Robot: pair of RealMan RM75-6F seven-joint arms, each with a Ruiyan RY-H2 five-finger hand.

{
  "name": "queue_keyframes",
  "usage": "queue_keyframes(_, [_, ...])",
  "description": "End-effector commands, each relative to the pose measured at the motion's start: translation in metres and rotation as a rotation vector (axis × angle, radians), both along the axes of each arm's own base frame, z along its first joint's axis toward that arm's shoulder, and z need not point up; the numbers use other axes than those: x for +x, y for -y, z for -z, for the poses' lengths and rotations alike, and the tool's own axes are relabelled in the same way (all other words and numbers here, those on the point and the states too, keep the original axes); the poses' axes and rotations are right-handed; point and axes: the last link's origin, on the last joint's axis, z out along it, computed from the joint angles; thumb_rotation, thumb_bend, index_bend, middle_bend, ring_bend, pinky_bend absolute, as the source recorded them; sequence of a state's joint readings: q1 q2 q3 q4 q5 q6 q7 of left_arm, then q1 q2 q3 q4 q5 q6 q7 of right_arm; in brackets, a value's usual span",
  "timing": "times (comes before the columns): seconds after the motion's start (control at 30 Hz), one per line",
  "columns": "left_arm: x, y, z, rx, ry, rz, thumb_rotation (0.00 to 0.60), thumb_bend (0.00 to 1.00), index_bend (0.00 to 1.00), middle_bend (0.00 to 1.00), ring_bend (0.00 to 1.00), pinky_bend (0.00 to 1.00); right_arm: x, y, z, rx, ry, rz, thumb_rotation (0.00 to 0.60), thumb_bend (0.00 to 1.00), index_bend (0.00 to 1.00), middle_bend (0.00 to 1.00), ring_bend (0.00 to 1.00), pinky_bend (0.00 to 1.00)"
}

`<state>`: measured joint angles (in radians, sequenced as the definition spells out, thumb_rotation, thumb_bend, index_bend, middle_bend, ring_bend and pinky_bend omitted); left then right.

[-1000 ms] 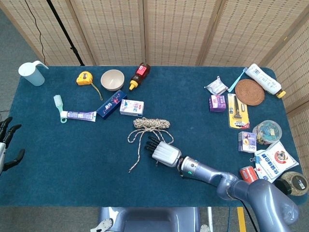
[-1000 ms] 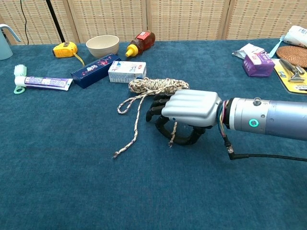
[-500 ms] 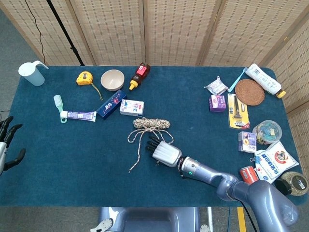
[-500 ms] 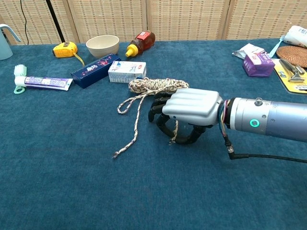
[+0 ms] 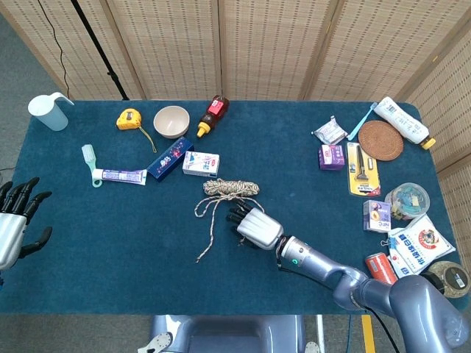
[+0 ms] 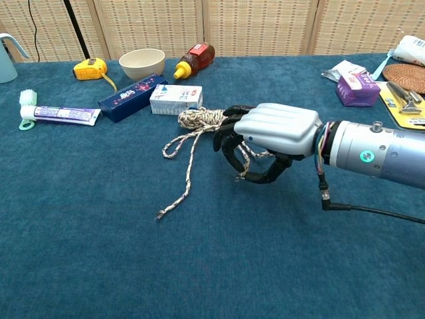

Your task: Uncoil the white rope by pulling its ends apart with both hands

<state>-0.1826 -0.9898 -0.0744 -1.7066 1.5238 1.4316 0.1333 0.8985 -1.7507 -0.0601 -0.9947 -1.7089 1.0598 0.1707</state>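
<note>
The white rope (image 5: pixel 231 188) lies as a short coil near the table's middle, with two loose strands running down from it. The longer strand ends at a free tip (image 6: pixel 159 214) on the cloth. In the chest view my right hand (image 6: pixel 272 133) hovers just right of the coil (image 6: pixel 199 119), fingers curled around the shorter strand, whose tip hangs below the fingers. The head view shows the same hand (image 5: pixel 257 226) just below the coil. My left hand (image 5: pixel 16 220) is at the far left edge, fingers spread, holding nothing, far from the rope.
Behind the coil stand a white box (image 5: pixel 200 163), a blue box (image 5: pixel 170 158), toothpaste (image 5: pixel 118 176), a bowl (image 5: pixel 171 121) and a sauce bottle (image 5: pixel 213 115). A purple box (image 5: pixel 331 157), a round mat (image 5: pixel 380 140) and several small items crowd the right side.
My right hand has risen and shifted towards the coil, lifting the short strand's tip off the cloth. My left hand has come further into view at the left edge.
</note>
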Motion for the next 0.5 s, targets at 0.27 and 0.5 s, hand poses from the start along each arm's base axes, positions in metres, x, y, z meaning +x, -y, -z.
queue_keyframes(0.27, [0.033,-0.021,0.036,-0.253,-0.091,0.275,0.600,0.34,0.31,0.15,0.18,0.01,-0.006,0.002,-0.024,-0.047,0.092,0.120,0.600,0.43,0.67,0.27,0.18,0.00])
queue_keyframes(0.5, [0.054,-0.037,0.069,-0.413,-0.115,0.442,0.600,0.34,0.33,0.07,0.01,0.01,-0.011,-0.003,-0.033,-0.063,0.125,0.172,0.600,0.43,0.67,0.27,0.18,0.00])
